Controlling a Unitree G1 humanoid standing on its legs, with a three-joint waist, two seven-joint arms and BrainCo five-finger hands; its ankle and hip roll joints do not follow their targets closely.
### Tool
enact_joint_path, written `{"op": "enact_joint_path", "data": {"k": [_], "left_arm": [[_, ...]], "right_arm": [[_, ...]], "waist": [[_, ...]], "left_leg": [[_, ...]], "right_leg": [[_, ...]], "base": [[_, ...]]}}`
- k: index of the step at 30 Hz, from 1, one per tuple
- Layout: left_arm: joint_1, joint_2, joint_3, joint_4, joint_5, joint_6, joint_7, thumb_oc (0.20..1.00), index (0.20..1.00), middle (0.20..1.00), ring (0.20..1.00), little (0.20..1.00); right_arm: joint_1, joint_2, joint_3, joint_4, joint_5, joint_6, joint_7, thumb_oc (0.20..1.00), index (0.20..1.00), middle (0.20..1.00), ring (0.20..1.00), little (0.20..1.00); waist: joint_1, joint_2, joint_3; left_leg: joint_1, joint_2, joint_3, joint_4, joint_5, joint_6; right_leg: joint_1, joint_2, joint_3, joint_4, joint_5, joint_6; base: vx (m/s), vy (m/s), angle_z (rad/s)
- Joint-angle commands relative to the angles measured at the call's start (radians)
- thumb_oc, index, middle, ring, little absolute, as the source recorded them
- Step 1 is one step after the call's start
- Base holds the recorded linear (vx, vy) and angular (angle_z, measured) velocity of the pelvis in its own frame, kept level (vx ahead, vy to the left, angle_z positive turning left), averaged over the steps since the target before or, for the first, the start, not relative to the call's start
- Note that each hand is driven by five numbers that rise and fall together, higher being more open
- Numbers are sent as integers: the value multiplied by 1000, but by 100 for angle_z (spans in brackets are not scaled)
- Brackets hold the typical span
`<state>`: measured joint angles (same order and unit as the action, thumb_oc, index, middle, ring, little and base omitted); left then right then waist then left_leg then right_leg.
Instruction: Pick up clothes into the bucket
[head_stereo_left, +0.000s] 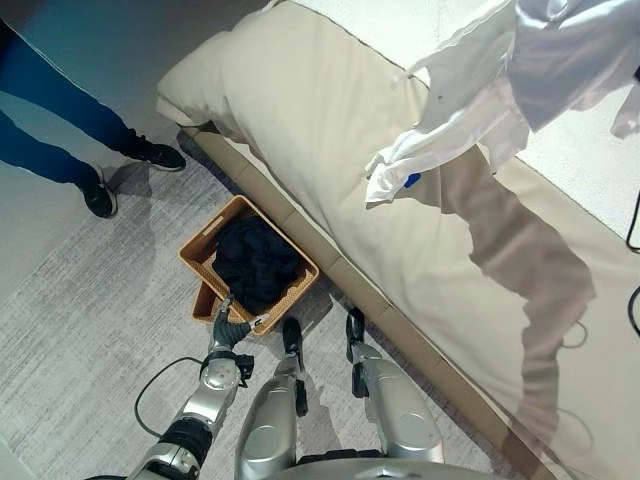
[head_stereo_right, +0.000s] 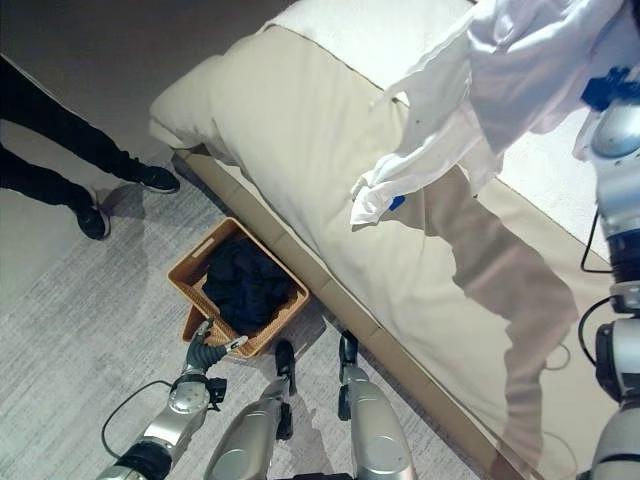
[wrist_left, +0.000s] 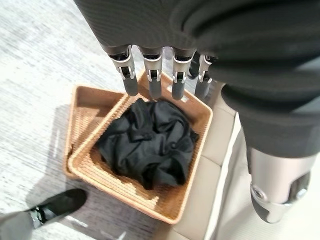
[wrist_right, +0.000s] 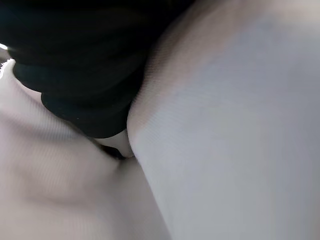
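I have the white shirt (head_stereo_left: 520, 80) hanging high over the bed (head_stereo_left: 330, 160), well up and across from the basket (head_stereo_left: 200, 250); my right hand's fingers I cannot tell, left hand (wrist_left: 155, 75) straight-fingered beside the basket

1. I see a bed (head_stereo_left: 330, 150) with a beige cover running from the upper left to the lower right, its rounded end toward the upper left.
2. A tan bed base (head_stereo_left: 300, 235) shows as a strip along the near edge, just above the floor.
3. The floor is grey streaked carpet (head_stereo_left: 80, 330) with a plain grey floor (head_stereo_left: 100, 50) beyond it.
4. A person's legs (head_stereo_left: 50, 110) in dark blue trousers stand at the far left, with black shoes (head_stereo_left: 100, 195) at the carpet's edge.
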<state>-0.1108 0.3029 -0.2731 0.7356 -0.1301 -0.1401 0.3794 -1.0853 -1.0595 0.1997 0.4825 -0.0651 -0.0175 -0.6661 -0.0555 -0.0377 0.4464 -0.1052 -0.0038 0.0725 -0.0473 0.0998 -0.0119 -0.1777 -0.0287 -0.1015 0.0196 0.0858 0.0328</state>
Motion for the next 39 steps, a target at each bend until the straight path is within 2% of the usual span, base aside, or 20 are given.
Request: {"op": "enact_joint_path", "data": {"k": [1,8,13,17,18,19,20,22,24,30,39], "left_arm": [[112,26,-4,2,31,-1,-28,1000,1000,1000,1000,1000],[148,50,-18,-66,-7,-10,-86,1000,1000,1000,1000,1000],[157,74,-24,-155,-21,-20,-109,1000,1000,1000,1000,1000],[159,79,-21,-191,-33,-20,-112,1000,1000,1000,1000,1000],[155,81,-26,-190,-34,-20,-114,1000,1000,1000,1000,1000],[155,81,-26,-190,-34,-20,-114,1000,1000,1000,1000,1000],[152,83,-29,-188,-33,-19,-117,1000,1000,1000,1000,1000],[150,79,-43,-173,-35,-18,-123,1000,1000,1000,1000,1000],[150,71,-53,-162,-38,-17,-128,1000,1000,1000,1000,1000],[149,52,-67,-101,-43,-11,-129,1000,1000,1000,1000,1000],[137,37,-67,-59,-45,-14,-120,1000,1000,1000,1000,1000]], "right_arm": [[-117,-73,62,18,30,-42,2,200,200,200,200,200],[-247,-96,159,140,60,-34,27,200,200,200,200,200],[-332,-94,256,231,80,-31,76,200,200,200,200,200],[-358,-71,282,281,108,-38,94,200,200,200,200,200],[-354,-59,307,330,118,-34,128,341,341,341,341,341],[-358,-59,311,333,119,-35,129,652,652,652,652,652],[-368,-54,333,357,126,-32,156,1000,1000,1000,1000,1000],[-406,-18,401,476,150,-25,221,1000,1000,1000,1000,1000],[-425,6,431,531,157,-22,246,200,200,200,200,200],[-442,51,454,609,155,-30,267,200,200,200,200,200],[-449,57,461,613,145,-37,262,200,200,200,200,200]], "waist": [[28,-70,-184],[36,-88,-258],[39,-97,-292],[38,-96,-304],[41,-98,-308],[41,-97,-308],[41,-97,-310],[44,-97,-306],[46,-96,-303],[45,-86,-294],[50,-81,-295]], "left_leg": [[26,31,-29,96,-139,-24],[79,40,-26,67,-144,-28],[108,44,-22,52,-143,-32],[122,47,-19,44,-143,-35],[125,47,-20,42,-142,-35],[126,47,-19,41,-141,-35],[128,46,-19,39,-140,-35],[130,46,-20,34,-135,-36],[129,46,-23,33,-132,-37],[124,44,-35,33,-126,-39],[124,40,-51,34,-125,-41]], "right_leg": [[34,-78,16,59,-47,114],[92,-72,5,17,-43,117],[125,-70,-2,1,-43,118],[138,-70,-2,-6,-42,119],[141,-70,-3,-8,-42,118],[141,-70,-3,-8,-41,118],[143,-70,-3,-9,-41,118],[143,-70,-7,-10,-38,116],[144,-71,-7,-12,-36,115],[144,-72,-10,-12,-36,113],[157,-76,-18,-12,-41,110]], "base": [[59,7,0],[53,2,-1],[23,4,0],[0,0,0],[0,0,0],[0,0,0],[0,0,0],[0,0,0],[0,0,0],[0,0,0],[6,-5,5]]}}
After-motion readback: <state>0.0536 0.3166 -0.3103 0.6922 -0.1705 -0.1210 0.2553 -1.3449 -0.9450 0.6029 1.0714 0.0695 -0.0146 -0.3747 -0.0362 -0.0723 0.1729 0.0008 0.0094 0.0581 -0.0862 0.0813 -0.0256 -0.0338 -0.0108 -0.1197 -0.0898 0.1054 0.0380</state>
